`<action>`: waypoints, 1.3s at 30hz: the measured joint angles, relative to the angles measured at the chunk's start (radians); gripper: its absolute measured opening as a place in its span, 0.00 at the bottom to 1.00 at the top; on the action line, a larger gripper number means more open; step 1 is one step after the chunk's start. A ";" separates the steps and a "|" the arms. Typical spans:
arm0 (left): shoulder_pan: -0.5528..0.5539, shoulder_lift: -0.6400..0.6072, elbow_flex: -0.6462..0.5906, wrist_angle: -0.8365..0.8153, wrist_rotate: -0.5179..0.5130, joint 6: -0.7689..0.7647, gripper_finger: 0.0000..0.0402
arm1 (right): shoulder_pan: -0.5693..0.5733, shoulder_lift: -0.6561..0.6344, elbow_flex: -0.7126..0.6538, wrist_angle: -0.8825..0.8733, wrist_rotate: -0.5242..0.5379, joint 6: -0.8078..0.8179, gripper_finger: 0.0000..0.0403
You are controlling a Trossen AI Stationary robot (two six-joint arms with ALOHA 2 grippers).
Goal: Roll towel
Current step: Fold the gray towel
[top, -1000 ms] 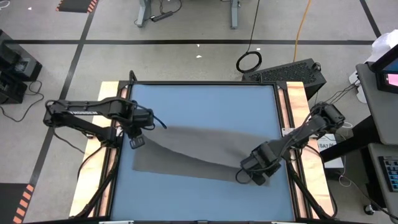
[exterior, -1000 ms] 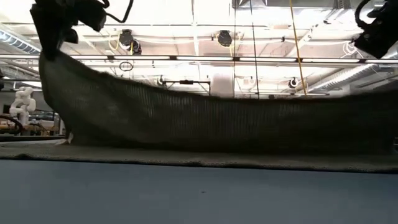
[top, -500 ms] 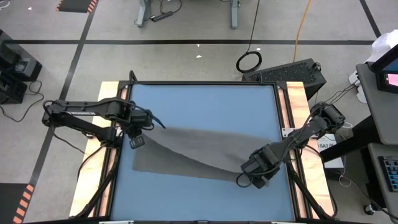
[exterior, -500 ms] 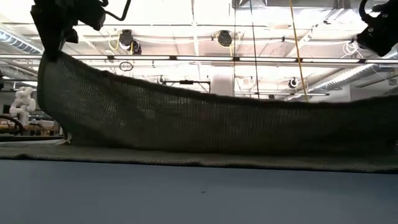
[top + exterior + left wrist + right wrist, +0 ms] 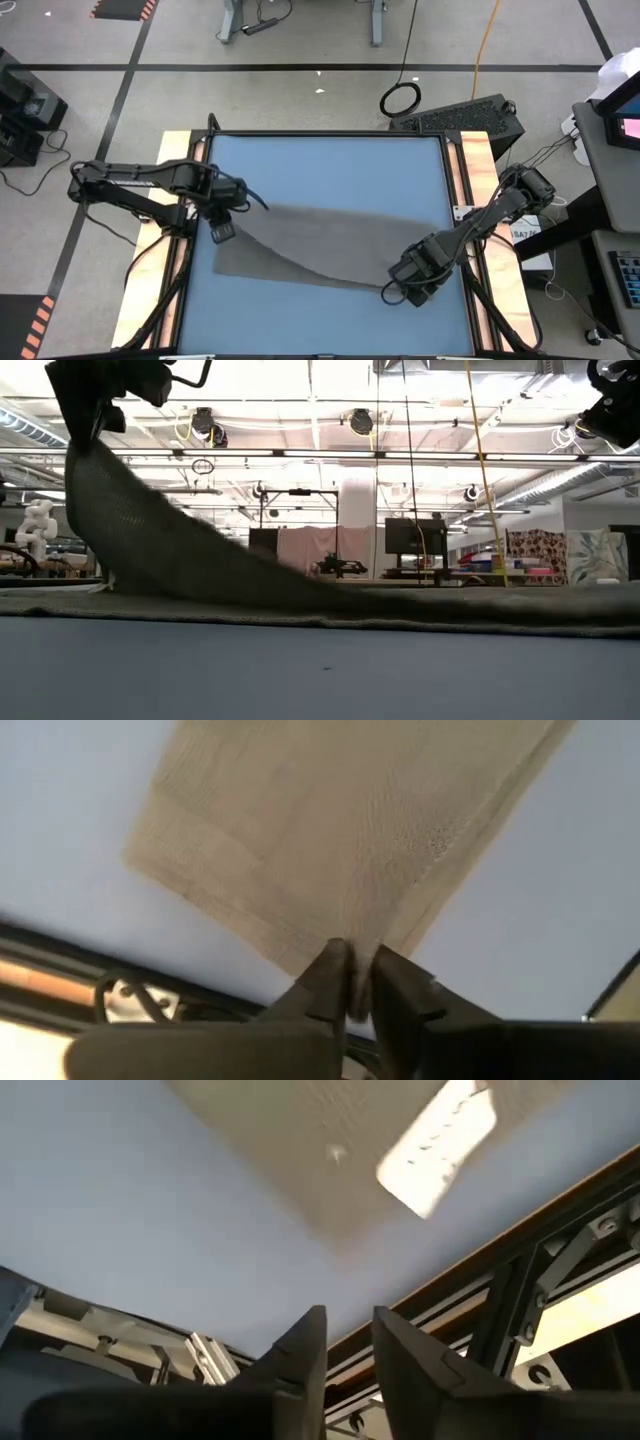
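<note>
the towel [image 5: 320,245], a dark grey cloth, is spread across the middle of the blue table [image 5: 330,165], lying mostly flat. its corner toward the left arm is lifted clear of the surface; in the low view the fabric [image 5: 150,545] is seen sloping down from that raised corner to the flat remainder. the left gripper [image 5: 222,228] is held above the table's left side, and in the left wrist view its fingers [image 5: 330,975] are pressed together on the towel's edge [image 5: 330,850], the cloth hanging away from them toward the table. the right gripper [image 5: 412,283] is placed near the towel's right near corner, above the table. in the right wrist view its fingers [image 5: 305,1345] stand slightly apart with nothing between them, and the towel's corner [image 5: 320,1170] with a small white tag [image 5: 437,1145] is seen lying flat on the blue surface beyond them.
</note>
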 joint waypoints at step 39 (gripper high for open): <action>-0.351 -0.033 -0.348 0.396 0.047 -0.204 0.49 | -0.143 -0.076 0.149 0.241 0.350 -0.187 0.31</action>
